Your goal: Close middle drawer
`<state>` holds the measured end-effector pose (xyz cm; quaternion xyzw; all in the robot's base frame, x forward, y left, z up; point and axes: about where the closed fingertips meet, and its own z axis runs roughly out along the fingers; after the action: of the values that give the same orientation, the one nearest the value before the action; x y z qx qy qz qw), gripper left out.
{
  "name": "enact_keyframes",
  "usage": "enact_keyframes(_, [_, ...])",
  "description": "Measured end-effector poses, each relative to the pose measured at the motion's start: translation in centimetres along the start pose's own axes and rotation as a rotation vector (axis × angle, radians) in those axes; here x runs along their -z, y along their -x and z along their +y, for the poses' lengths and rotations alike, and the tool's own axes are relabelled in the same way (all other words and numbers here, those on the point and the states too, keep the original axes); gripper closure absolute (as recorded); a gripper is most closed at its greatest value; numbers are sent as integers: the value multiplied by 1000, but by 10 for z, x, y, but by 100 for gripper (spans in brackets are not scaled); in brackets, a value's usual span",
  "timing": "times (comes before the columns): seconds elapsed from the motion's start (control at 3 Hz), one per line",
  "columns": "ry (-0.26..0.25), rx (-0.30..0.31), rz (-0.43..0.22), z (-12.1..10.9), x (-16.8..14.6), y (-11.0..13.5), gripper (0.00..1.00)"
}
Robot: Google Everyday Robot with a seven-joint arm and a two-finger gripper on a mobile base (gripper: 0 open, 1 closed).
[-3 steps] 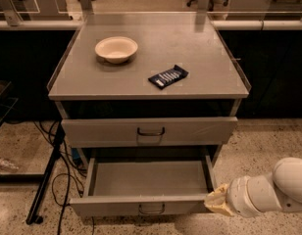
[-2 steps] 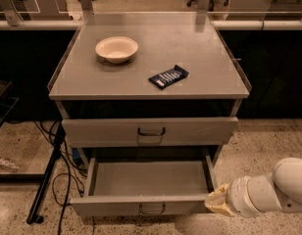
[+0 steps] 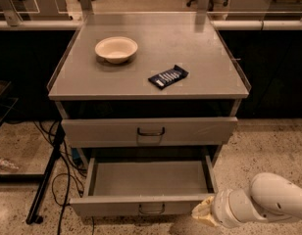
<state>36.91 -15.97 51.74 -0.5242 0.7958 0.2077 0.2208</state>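
One gripper (image 3: 202, 212) at the right front corner of the pulled-out middle drawer (image 3: 150, 178). It is closed.

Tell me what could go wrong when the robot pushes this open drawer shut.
The gripper sits by the right corner of the middle drawer, far from its centre handle; an off-centre push may skew and jam it. A hard shove might also shake the cabinet and shift the bowl on top.
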Motion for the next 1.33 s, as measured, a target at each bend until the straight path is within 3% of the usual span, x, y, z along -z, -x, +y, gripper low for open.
enact_keyframes(0.67, [6,-34,10,-28,-85,-26,100])
enact_keyframes(1.0, [9,-49,19,-29,-113,-40,97])
enact_keyframes(1.33, [9,-49,19,-29,-113,-40,74])
